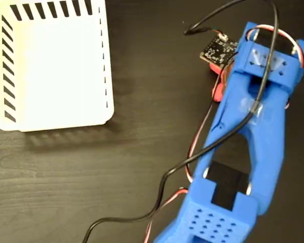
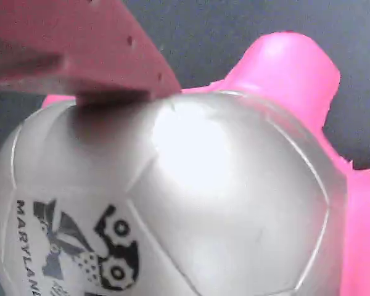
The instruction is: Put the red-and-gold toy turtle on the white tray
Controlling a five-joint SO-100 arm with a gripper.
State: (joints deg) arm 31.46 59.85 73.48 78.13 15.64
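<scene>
My gripper (image 2: pixel 80 68) sat down over the red-and-gold toy turtle (image 2: pixel 191 197), one finger (image 2: pixel 80 43) touching its shell, though I couldn't tell whether the jaws had closed, and the white tray (image 1: pixel 53 119) lay well apart, empty, so lift and carry remained

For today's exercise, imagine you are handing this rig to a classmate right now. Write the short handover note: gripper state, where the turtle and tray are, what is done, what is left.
Gripper: right over the toy turtle; one finger lies against the top of its shell. The wrist view does not show whether the jaws are open or shut.
Turtle: on the dark table, almost wholly hidden under the blue arm in the fixed view; only a red sliver shows.
White tray: upper left of the fixed view, nothing in it, well apart from the turtle.
Done: approach to the turtle.
Left: confirm the grasp, lift, carry to the tray, release.
</scene>
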